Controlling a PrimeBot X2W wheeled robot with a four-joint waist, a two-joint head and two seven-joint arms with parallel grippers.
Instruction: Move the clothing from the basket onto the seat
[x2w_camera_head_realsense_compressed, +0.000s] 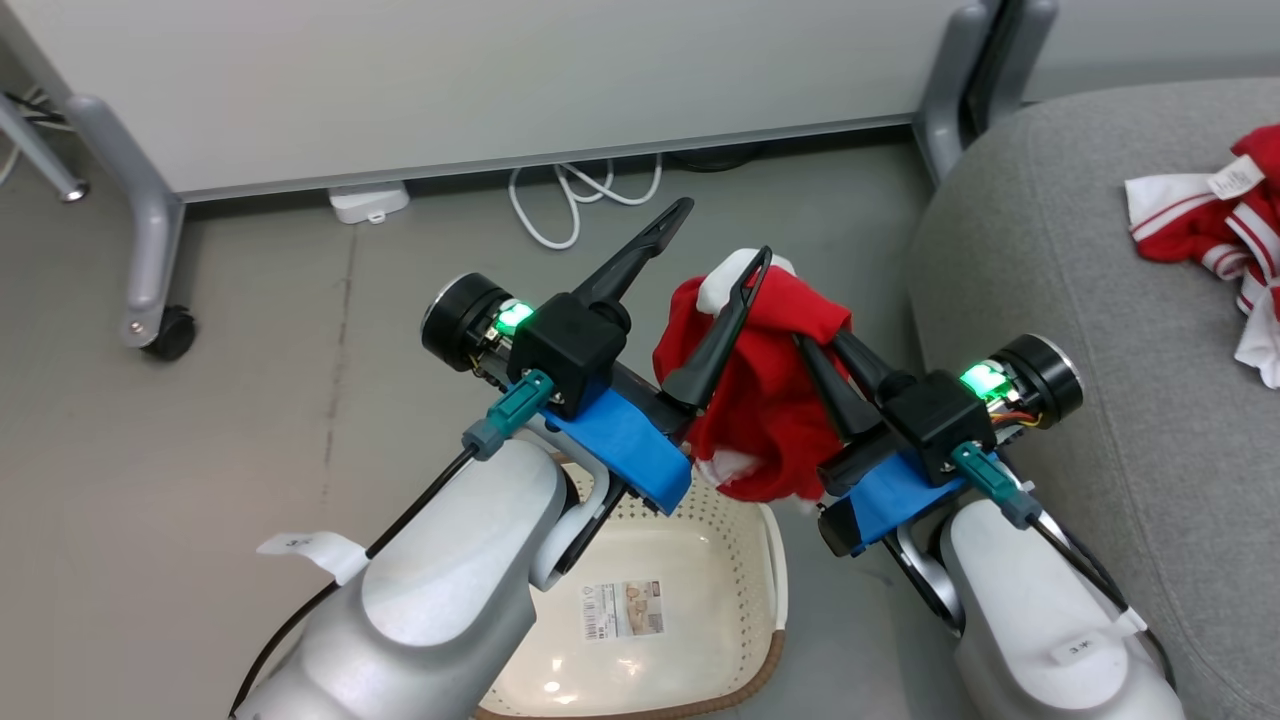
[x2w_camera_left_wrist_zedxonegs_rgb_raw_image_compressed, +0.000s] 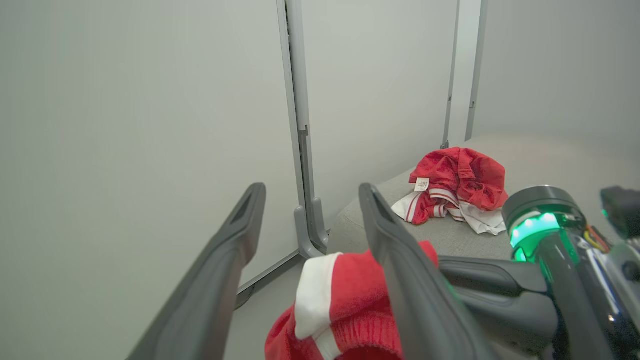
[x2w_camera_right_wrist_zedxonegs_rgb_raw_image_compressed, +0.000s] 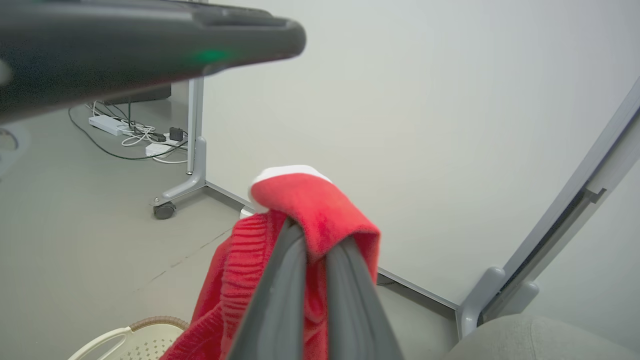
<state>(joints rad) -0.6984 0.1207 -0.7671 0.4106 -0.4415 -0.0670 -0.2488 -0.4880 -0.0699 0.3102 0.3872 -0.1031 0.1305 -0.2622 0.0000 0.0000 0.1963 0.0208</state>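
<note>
A red garment with white trim (x2w_camera_head_realsense_compressed: 765, 410) hangs above the basket (x2w_camera_head_realsense_compressed: 745, 590), bunched around my right gripper (x2w_camera_head_realsense_compressed: 815, 345), which is shut on it. In the right wrist view the cloth (x2w_camera_right_wrist_zedxonegs_rgb_raw_image_compressed: 320, 210) drapes over the closed fingertips (x2w_camera_right_wrist_zedxonegs_rgb_raw_image_compressed: 316, 240). My left gripper (x2w_camera_head_realsense_compressed: 725, 228) is open just left of the cloth, and its right finger lies against the fabric (x2w_camera_left_wrist_zedxonegs_rgb_raw_image_compressed: 350, 300). The basket is cream-white with only a label on its bottom. A second red and white garment (x2w_camera_head_realsense_compressed: 1215, 225) lies crumpled on the grey seat (x2w_camera_head_realsense_compressed: 1050, 250), also visible as the garment (x2w_camera_left_wrist_zedxonegs_rgb_raw_image_compressed: 455, 185) in the left wrist view.
A white partition wall on grey wheeled legs (x2w_camera_head_realsense_compressed: 150, 260) stands behind. A white cable (x2w_camera_head_realsense_compressed: 570, 200) and a power adapter (x2w_camera_head_realsense_compressed: 368, 203) lie on the floor at its foot. Another partition leg (x2w_camera_head_realsense_compressed: 950, 90) stands beside the seat's corner.
</note>
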